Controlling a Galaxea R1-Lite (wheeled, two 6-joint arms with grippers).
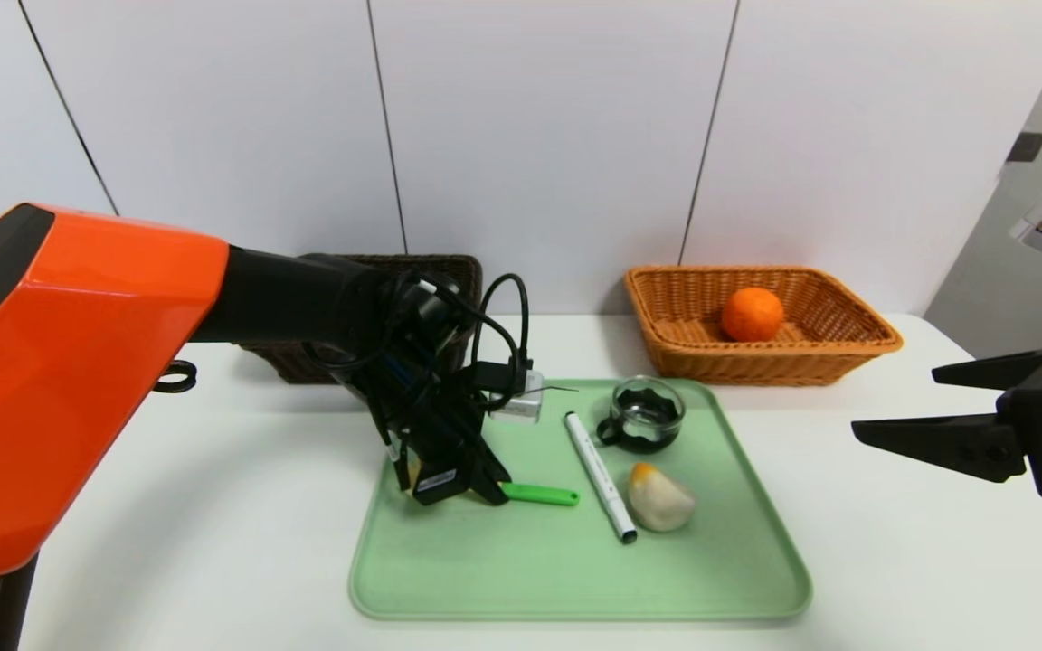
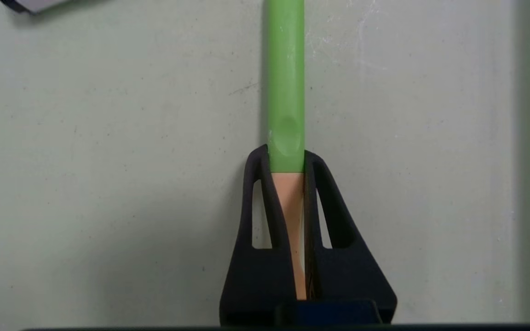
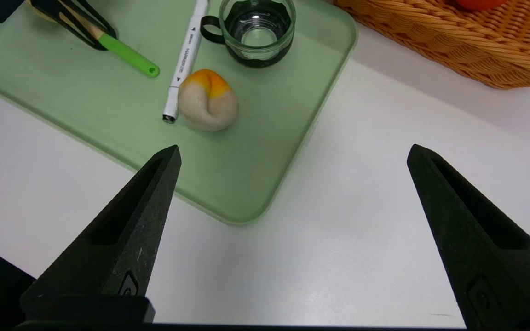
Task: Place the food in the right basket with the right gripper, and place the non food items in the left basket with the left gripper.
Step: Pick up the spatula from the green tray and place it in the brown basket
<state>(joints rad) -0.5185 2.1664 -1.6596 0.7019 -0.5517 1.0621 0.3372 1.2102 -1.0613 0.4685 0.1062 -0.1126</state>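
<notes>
My left gripper (image 1: 489, 493) is low over the green tray (image 1: 575, 579), shut on the peach-coloured end of a green-handled tool (image 2: 285, 69) that lies flat on the tray. The green handle (image 1: 539, 494) sticks out past the fingertips (image 2: 258, 161). Also on the tray are a white marker (image 1: 600, 476), a glass cup (image 1: 646, 414) with a black holder, and a white-and-orange bun (image 1: 659, 497). An orange (image 1: 752, 314) sits in the right wicker basket (image 1: 847, 334). My right gripper (image 1: 896, 402) hangs open and empty above the bare table right of the tray.
The dark left basket (image 1: 458, 271) stands at the back, mostly hidden behind my left arm. The small white block (image 1: 516, 407) at the left wrist is its camera. A black ring (image 1: 175, 375) shows at the far left. The white wall runs close behind both baskets.
</notes>
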